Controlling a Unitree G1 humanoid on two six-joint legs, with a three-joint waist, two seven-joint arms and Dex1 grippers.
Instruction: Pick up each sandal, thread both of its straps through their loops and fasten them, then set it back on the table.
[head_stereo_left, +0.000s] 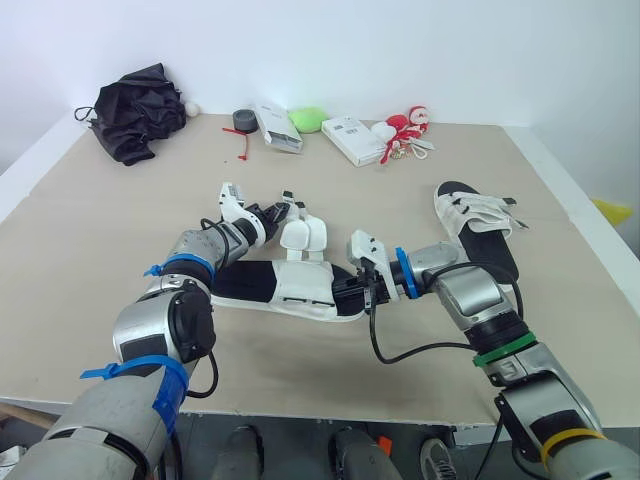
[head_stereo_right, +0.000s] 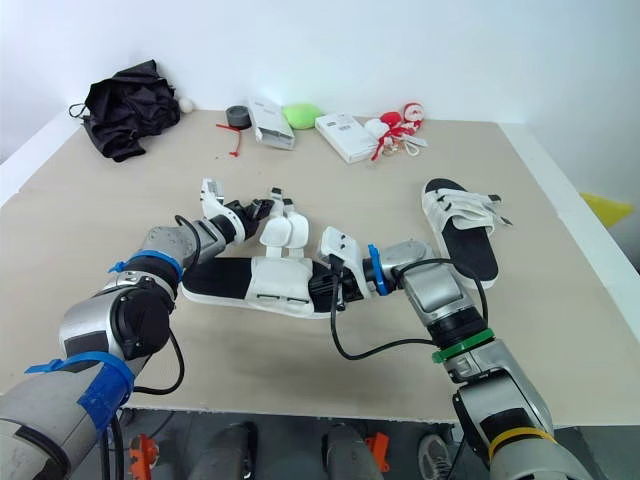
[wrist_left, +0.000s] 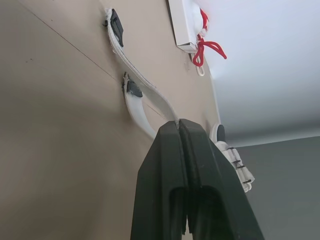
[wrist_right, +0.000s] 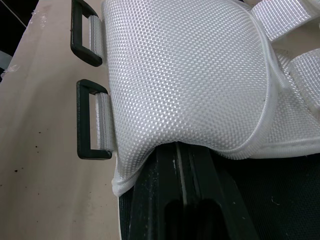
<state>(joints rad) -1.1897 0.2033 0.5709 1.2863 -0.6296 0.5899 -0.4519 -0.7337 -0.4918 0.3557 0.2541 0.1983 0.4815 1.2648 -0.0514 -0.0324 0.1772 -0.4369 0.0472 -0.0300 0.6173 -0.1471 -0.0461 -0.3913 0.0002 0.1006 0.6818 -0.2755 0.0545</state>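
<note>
A black-soled sandal (head_stereo_left: 250, 282) with a white mesh upper (wrist_right: 190, 75) lies mid-table between my two grippers. My left gripper (head_stereo_left: 272, 212) is shut on one of its white straps (wrist_left: 145, 87), held out past the sandal's far side. My right gripper (head_stereo_left: 350, 288) is shut on the sandal at the edge of the mesh upper, with its tips tucked under the flap. Two black loops (wrist_right: 91, 120) hang free on short tabs beside the flap. A second sandal (head_stereo_left: 480, 225) rests on the table to the right, with its white straps lying across it.
Along the far edge sit a black crumpled cloth (head_stereo_left: 135, 112), a grey tape roll (head_stereo_left: 243, 120), two white boxes (head_stereo_left: 352, 139), a green object (head_stereo_left: 307, 119) and a red-and-white toy (head_stereo_left: 405, 130). The table's front edge (head_stereo_left: 300, 415) runs close below my arms.
</note>
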